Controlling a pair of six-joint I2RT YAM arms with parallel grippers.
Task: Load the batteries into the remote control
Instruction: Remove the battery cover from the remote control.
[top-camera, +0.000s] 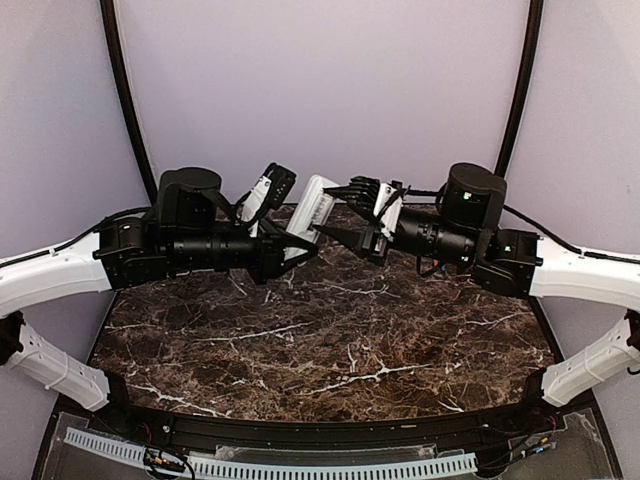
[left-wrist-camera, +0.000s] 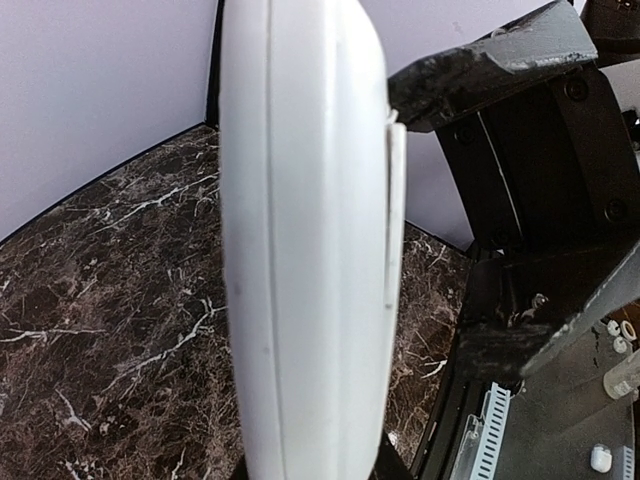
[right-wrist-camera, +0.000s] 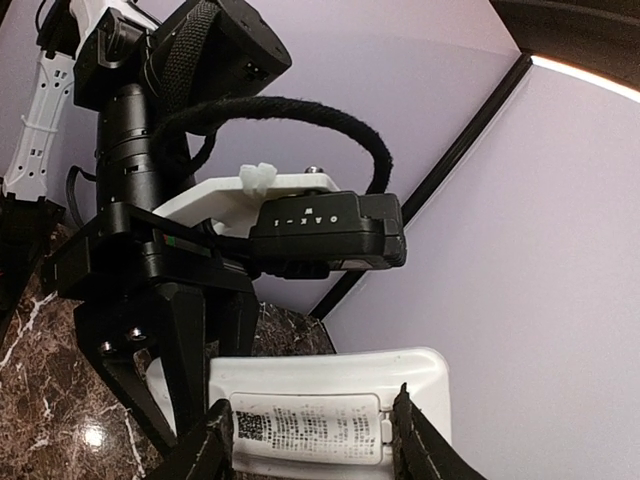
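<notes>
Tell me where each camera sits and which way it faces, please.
Top: above and behind the arms, looking down on the table; both arms show.
Left wrist: faces right, along the remote's side, close up; the right tool beyond.
Right wrist: faces left at the left arm; its own fingers flank the remote.
All share the remote.

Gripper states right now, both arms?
Left gripper: shut on the small white rectangular plastic remote control.
Right gripper: open, jaws apart either side of the remote's labelled back, not clamped.
</notes>
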